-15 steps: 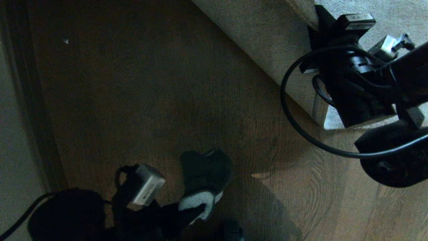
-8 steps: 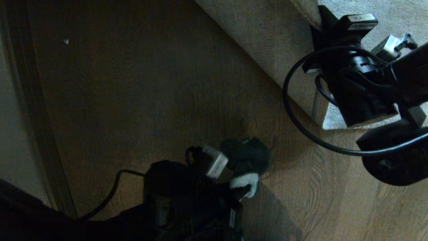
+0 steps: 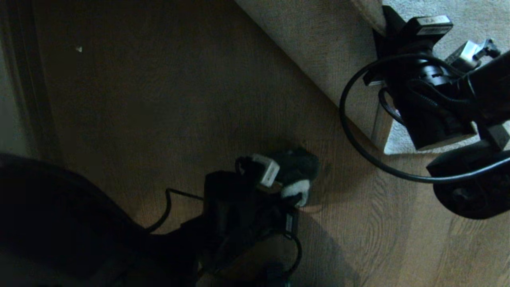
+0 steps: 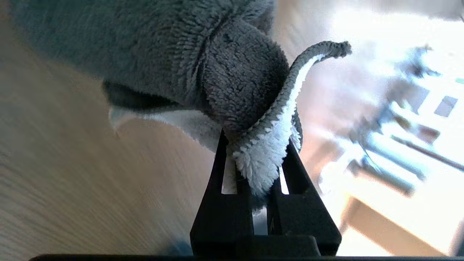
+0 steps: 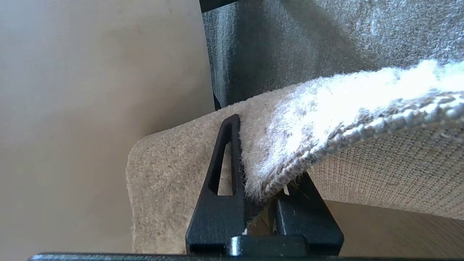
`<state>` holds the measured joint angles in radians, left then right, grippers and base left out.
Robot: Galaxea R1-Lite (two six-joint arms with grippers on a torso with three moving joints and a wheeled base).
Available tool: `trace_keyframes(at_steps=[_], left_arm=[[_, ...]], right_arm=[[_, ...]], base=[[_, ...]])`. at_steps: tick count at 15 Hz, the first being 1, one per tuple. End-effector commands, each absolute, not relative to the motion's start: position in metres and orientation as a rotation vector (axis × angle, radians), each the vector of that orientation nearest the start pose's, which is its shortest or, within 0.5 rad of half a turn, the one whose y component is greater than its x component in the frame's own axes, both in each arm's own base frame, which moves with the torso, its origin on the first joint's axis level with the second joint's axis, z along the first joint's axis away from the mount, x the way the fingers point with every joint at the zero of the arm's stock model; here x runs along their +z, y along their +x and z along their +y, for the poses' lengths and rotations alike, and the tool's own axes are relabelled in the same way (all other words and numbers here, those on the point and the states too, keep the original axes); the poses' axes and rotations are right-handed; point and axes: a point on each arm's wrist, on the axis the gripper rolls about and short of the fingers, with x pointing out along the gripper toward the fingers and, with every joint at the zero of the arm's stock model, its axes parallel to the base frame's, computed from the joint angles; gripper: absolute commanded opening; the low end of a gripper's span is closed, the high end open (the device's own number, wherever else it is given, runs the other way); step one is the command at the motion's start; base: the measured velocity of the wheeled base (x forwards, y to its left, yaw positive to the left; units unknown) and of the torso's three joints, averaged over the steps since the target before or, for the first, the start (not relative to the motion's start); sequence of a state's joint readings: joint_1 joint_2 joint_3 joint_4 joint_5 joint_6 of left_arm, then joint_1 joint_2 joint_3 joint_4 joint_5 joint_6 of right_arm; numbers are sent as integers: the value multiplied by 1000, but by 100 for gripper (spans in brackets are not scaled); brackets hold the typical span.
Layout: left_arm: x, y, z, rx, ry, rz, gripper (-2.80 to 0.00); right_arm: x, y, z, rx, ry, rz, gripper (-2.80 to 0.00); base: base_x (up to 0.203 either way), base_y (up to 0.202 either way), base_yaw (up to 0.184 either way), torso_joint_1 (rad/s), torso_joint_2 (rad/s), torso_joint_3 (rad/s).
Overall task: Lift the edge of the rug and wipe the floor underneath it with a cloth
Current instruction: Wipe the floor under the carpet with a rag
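a: left gripper (image 4: 255, 170) is clamping the cloth (image 4: 217, 72), fingers pressed together on a fold of it. grey plush on one face, white on the other.

b: where is it sitting?

a: in the head view the cloth (image 3: 297, 175) is bunching on the floor (image 3: 159, 99), ahead of the left gripper (image 3: 293, 197), out on the bare planks and apart from the rug edge.

b: right one?

a: right gripper (image 5: 261, 203) is pinching the rug (image 5: 344, 119) at its edge, jaws closed on it, pile on one side and woven tan backing on the other. in the head view the right gripper (image 3: 384, 28) is up at the far right, holding the rug (image 3: 318, 52) folded up so the backing is facing the camera. rug corner is hanging near the planks.

b: any writing?

a: white labels are showing on the wrist camera housings (image 3: 432, 24), text too small to read. no brand legible.

b: anything else?

a: black cable (image 3: 358, 143) is looping below the right arm, dark baseboard (image 3: 24, 79) is running along the far left.
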<state>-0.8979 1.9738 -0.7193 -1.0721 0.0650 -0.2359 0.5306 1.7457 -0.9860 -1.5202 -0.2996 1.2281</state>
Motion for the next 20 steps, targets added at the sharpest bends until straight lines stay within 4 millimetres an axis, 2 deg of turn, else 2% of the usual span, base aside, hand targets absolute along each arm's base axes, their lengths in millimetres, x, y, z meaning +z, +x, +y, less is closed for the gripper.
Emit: trace_keyframes(at_steps=[1, 4, 7, 9, 12, 15, 17, 20], left_arm=[[122, 236, -258, -733, -160, 223, -280], [146, 251, -226, -600, -209, 150, -280], [166, 271, -180, -458, -238, 82, -280], [173, 274, -146, -366, -244, 56, -280], [169, 255, -103, -259, -237, 77, -280], [150, 218, -80, -222, -211, 157, -280], [134, 183, -74, -270, -170, 222, -280], [125, 150, -89, -455, -130, 267, -280]], right_arm=[[304, 262, 146, 669, 1495, -532, -280], [307, 259, 144, 674, 1497, -541, -280], [307, 259, 144, 674, 1496, -539, -280], [306, 260, 145, 673, 1497, -538, -280], [304, 260, 145, 668, 1494, -528, -280], [303, 260, 145, 666, 1494, -527, -280], [303, 260, 145, 666, 1494, -527, -280], [302, 260, 145, 663, 1492, -524, -280]], base=[[0, 0, 0, 0, 0, 0], [0, 0, 0, 0, 0, 0], [0, 0, 0, 0, 0, 0], [0, 0, 0, 0, 0, 0], [0, 0, 0, 0, 0, 0], [0, 0, 0, 0, 0, 0], [0, 0, 0, 0, 0, 0], [0, 0, 0, 0, 0, 0]])
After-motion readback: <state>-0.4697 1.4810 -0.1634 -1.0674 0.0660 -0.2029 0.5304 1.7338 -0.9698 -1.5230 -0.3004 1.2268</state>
